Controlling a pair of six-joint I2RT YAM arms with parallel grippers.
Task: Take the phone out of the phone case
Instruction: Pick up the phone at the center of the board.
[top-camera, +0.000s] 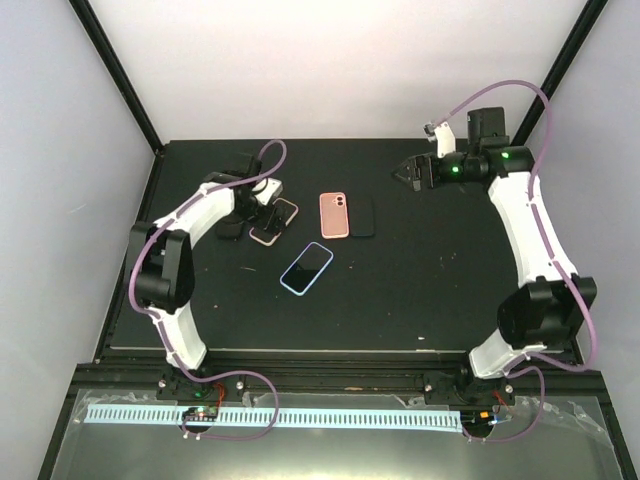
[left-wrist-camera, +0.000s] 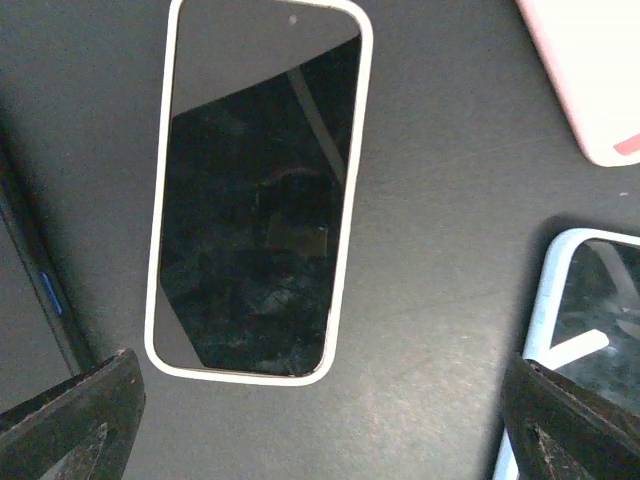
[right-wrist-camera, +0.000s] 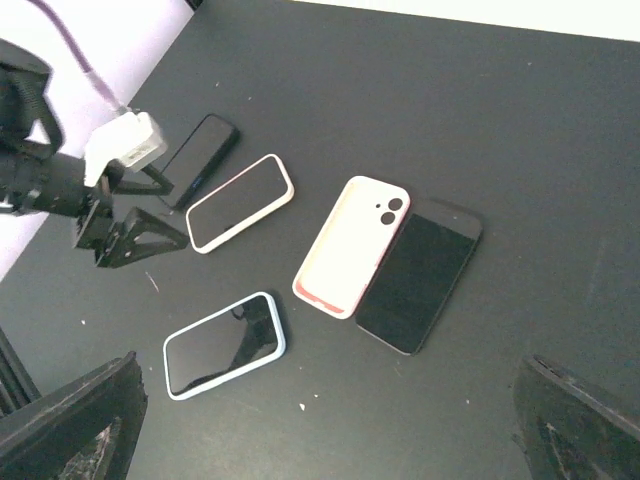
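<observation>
A phone in a white case (left-wrist-camera: 258, 190) lies screen up on the black table, just ahead of my open left gripper (left-wrist-camera: 320, 440), which hovers over it with nothing between its fingers (left-wrist-camera: 75, 420). From above the same phone (top-camera: 273, 222) shows under the left gripper (top-camera: 262, 210). A phone in a light blue case (top-camera: 307, 267) lies nearer the middle, also screen up (right-wrist-camera: 225, 345). An empty pink case (top-camera: 334, 214) lies beside a bare black phone (top-camera: 362, 215). My right gripper (top-camera: 408, 172) hangs open, high at the back right, well away from the phones.
Another dark phone (right-wrist-camera: 200, 155) lies left of the white-cased phone, close to the left arm. The black table top (top-camera: 430, 290) ends at a frame rail in front, and black corner posts rise at the back.
</observation>
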